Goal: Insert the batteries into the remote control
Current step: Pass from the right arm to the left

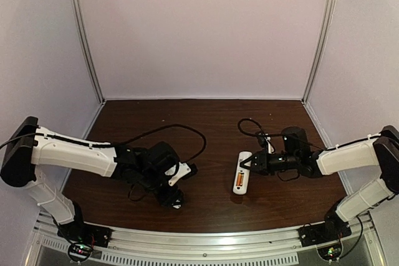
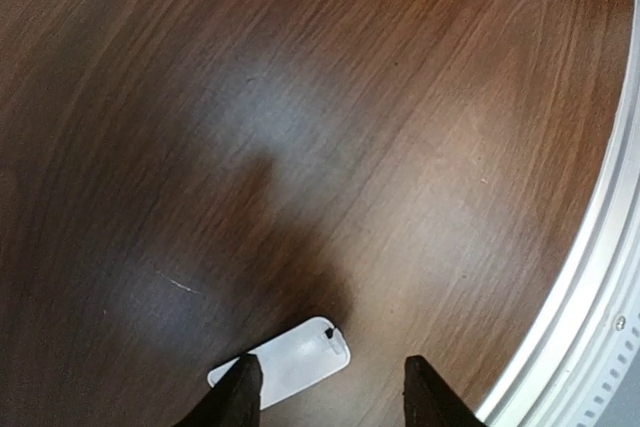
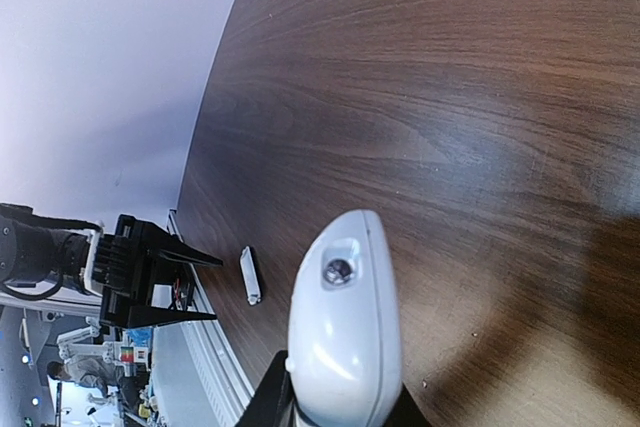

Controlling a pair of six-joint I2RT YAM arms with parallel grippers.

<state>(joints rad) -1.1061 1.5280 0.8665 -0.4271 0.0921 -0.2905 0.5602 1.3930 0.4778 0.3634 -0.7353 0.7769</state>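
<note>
Viewing the workspace from above, we find the right gripper closed across the width of the remote control, which sits right of centre over the dark wooden table. Its long axis runs roughly from the far side toward the near edge. The open battery bay faces upward, and the batteries show in it as a narrow orange-gold strip toward the near end. We cannot separate the two cells at this resolution. In the right wrist view, the rounded white end of the remote projects beyond the black fingers, which clamp it on both sides. A small round dark part sits in a recess at that end. The remote is held above the table. The left gripper is low over the near left part of the table, close to the metal rail. Its fingers stand moderately apart and grip nothing. A small white cover piece lies flat on the wood. One end is hidden behind one fingertip and the other reaches into the gap between the fingers. We cannot confirm contact. The cover piece lies well apart from the remote.
</note>
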